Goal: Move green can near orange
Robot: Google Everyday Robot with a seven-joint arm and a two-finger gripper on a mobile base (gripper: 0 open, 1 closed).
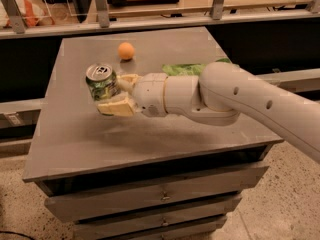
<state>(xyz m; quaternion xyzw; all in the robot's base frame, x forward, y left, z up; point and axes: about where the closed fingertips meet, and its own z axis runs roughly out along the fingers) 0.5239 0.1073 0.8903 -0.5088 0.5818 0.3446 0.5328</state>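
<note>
While your arm reaches in from the right, gripper (114, 95): over the left part of the tabletop (150, 139), clamped on the green can (102, 83), one tan finger on its far side, one on its near side.
The green can: roughly upright, silver top up, at your gripper's tip.
The orange (126, 50): on the tabletop beyond the can, apart from it.
The chip bag (186, 69): light green, partly hidden behind your arm.
The drawers (162, 196): under the tabletop, shut.
</note>
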